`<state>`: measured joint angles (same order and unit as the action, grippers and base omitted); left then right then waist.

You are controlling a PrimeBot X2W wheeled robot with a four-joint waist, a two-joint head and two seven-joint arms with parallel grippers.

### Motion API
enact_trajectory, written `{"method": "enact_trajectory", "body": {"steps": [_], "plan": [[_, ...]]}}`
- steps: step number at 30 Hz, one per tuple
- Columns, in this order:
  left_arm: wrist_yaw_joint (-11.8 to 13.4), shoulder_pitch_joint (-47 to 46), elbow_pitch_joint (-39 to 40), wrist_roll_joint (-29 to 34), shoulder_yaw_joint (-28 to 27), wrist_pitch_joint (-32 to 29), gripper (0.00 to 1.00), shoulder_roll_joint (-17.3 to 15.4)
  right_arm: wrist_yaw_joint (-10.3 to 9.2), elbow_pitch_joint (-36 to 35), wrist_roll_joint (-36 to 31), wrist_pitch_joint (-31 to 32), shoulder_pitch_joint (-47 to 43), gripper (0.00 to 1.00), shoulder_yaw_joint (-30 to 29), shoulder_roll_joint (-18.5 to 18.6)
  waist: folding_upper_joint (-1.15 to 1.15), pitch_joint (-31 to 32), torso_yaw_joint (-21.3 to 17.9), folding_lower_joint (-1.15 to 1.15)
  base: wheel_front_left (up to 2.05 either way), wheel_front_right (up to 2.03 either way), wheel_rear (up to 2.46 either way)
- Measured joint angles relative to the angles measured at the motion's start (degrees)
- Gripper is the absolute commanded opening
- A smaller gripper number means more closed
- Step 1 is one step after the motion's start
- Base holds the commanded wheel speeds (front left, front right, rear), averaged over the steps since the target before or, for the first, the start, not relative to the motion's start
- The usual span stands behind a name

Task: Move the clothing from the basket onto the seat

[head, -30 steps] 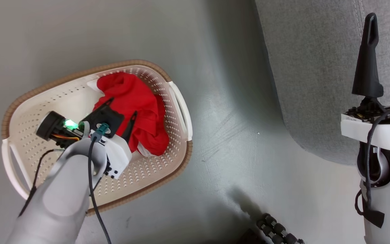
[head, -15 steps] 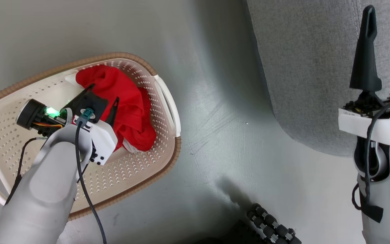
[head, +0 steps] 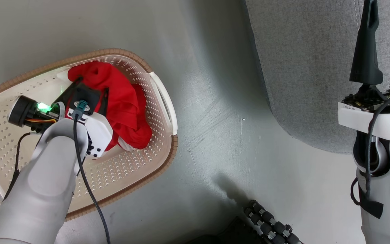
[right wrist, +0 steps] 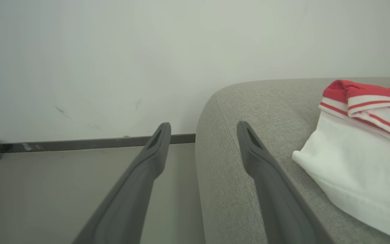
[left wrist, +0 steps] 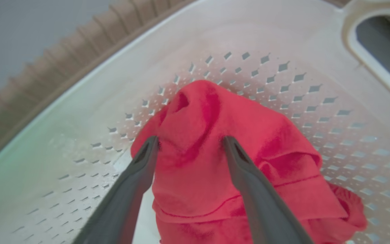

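Clothing (left wrist: 195, 179) in the basket (left wrist: 283, 40) bulges between spread fingers (left wrist: 137, 173) of the left claw (left wrist: 190, 144); right claw (right wrist: 203, 130) spread, empty.

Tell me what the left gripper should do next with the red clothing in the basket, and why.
Probably close the left gripper now. Its jaws stand open on either side of a raised fold of the red clothing inside the basket, tips at the fabric. Nothing is gripped yet, so shutting on that fold looks like the step before lifting toward the seat.
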<state>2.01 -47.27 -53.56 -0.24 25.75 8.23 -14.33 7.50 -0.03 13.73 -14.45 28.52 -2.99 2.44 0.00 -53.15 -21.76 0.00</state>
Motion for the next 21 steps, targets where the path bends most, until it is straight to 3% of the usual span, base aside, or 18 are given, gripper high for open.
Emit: {"method": "enact_trajectory", "body": {"steps": [8,10,11,12,21], "plan": [[-0.7,0.0,-2.1,0.0,0.8,-0.6,0.99,0.4,0.00,0.0,0.0,0.0,0.1,1.00,0.1,0.0,0.00,-0.2,-0.2,0.00,0.00,0.00,0.00],[-1.1,0.0,-2.3,0.0,1.2,-0.6,0.46,0.5,0.00,0.0,0.0,0.0,0.1,1.00,0.1,0.0,0.00,-0.3,-0.3,0.00,0.00,0.00,0.00],[-1.5,0.0,-2.3,0.2,1.5,-0.6,0.28,0.6,0.00,0.1,0.0,0.0,0.1,1.00,0.1,0.0,0.00,-0.3,-0.3,0.00,0.00,0.00,0.00],[-1.6,0.0,-2.4,0.5,1.7,-0.6,0.00,0.7,0.00,0.1,0.0,0.0,0.2,1.00,0.1,0.0,0.00,-0.4,-0.3,0.00,0.00,0.00,0.00],[-1.8,-0.4,-2.6,0.8,2.4,1.7,0.00,1.1,0.00,0.1,0.0,0.0,0.3,1.00,-0.3,0.0,0.00,-0.2,-0.3,0.00,0.00,0.00,0.00]]}}
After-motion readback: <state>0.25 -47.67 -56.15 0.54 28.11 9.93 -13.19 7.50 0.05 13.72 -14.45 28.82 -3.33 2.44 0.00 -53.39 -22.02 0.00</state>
